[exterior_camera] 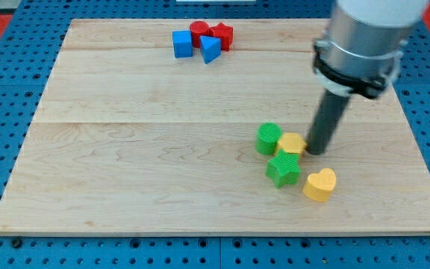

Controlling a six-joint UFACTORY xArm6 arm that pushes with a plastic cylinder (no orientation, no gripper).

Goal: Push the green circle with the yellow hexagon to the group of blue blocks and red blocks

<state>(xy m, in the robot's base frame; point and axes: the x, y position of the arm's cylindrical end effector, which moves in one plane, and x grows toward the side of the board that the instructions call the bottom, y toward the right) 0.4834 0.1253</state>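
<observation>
Camera view: my tip (317, 152) touches the small yellow hexagon block's (292, 143) right side — no hand shows. Just left sits the green circle block (268, 138); the blue square (182, 43), blue triangle (210, 49), red circle (198, 31) and red star (222, 34) cluster well apart at the pale wooden worktop's (125, 149) top.

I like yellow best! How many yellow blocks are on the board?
2. The yellow hexagon sits between the green circle and my tip. The yellow heart lies below it, right of the green star. None seems hidden.
</observation>
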